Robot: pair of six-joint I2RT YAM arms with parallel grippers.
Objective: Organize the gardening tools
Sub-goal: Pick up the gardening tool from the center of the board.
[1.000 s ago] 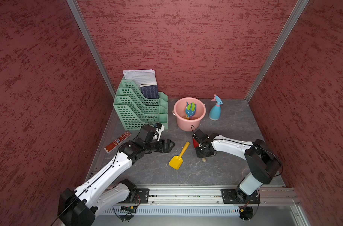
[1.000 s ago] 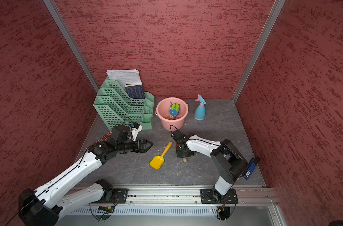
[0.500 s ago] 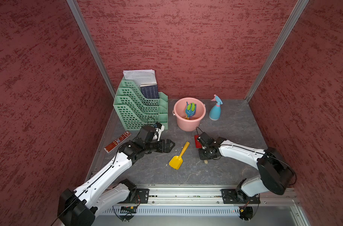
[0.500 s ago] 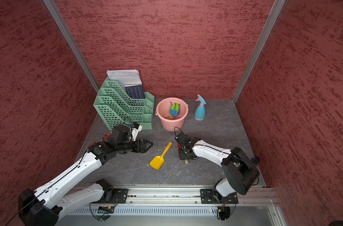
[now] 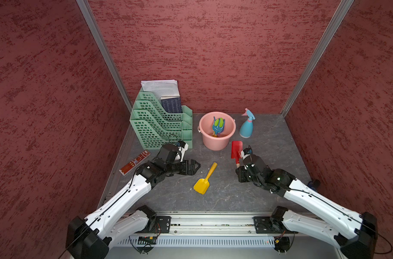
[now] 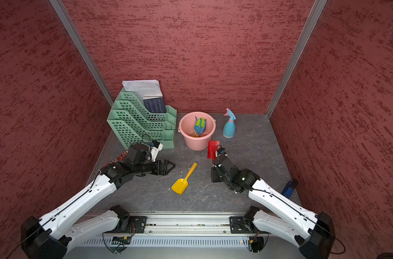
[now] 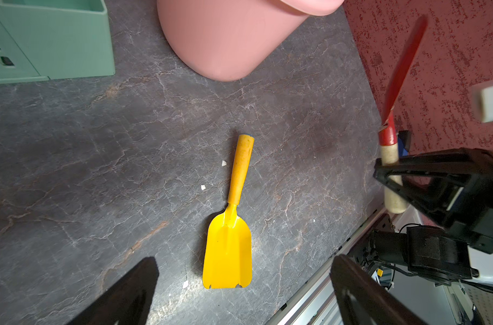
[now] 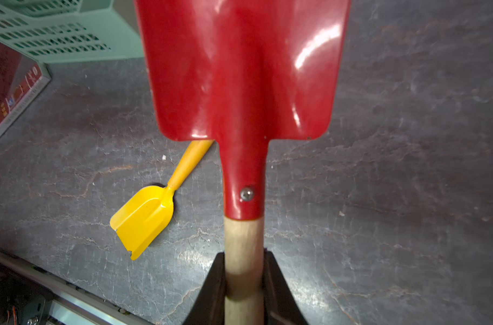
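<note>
Sticking out beyond the right hand point(image 8: 244, 261), the red spade point(image 8: 239, 84) is clamped.

left arm point(image 5: 124, 197) outstretched, left fingers point(image 7: 127, 292) spread wide | right fingers point(image 8: 211, 292) clamped, tilted downward

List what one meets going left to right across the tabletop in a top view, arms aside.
Red flat box → green file rack → yellow scoop → red spade → light-blue spray bottle. The pink bucket is left out because it overlaps the scoop's span.
</note>
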